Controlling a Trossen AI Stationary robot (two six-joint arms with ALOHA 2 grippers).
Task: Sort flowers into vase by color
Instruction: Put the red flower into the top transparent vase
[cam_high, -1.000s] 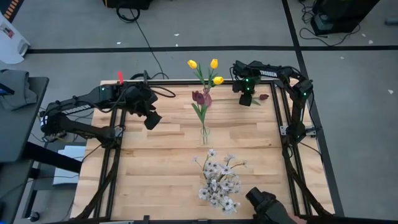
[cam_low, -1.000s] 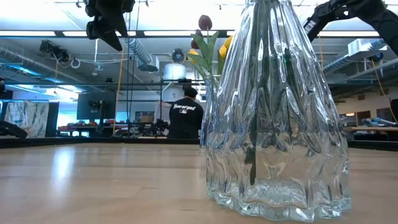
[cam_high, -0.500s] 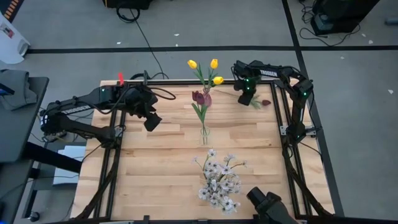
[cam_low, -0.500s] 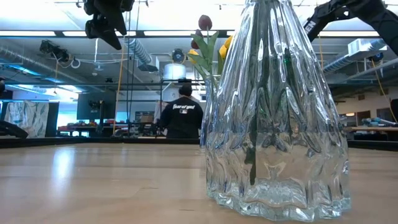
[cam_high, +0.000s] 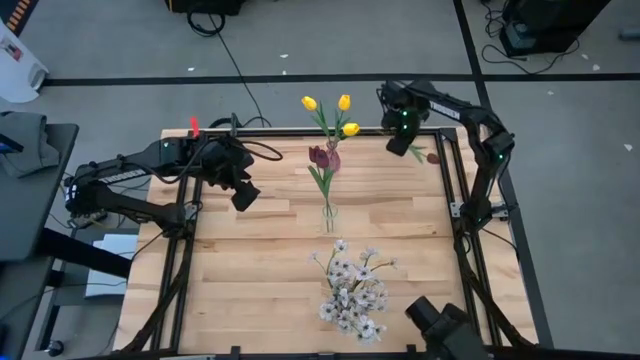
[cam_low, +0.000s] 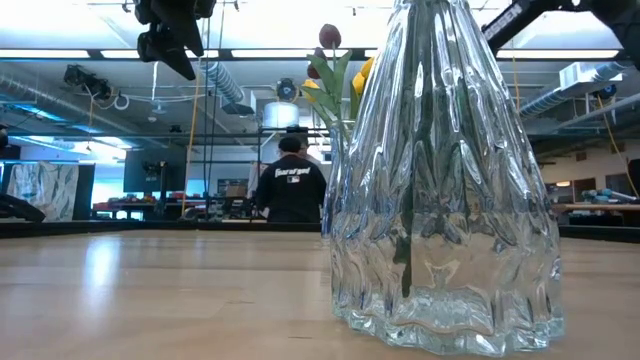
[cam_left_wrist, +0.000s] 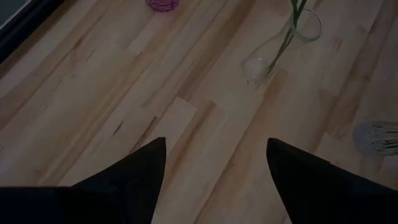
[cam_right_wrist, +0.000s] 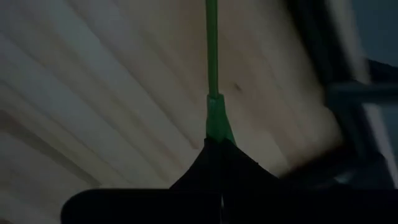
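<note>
The right claw (cam_right_wrist: 219, 146) pinches a maroon tulip's green stem (cam_right_wrist: 212, 62) (left claw (cam_left_wrist: 214, 165) spread, hovering).

A person in a dark shirt (cam_low: 290, 187) stands with back turned in the workshop beyond the wooden table (cam_high: 250, 260). Black cables (cam_high: 215, 40) trail across the grey floor, crossed by dark tape lines (cam_high: 250, 78).

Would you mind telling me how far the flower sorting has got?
Done: yellow tulips and two maroon tulips stand in vases, white blossoms in another. In hand: the right gripper is shut on a green stem near the table's far right corner. Left: placing that flower. The left gripper hovers open.
</note>
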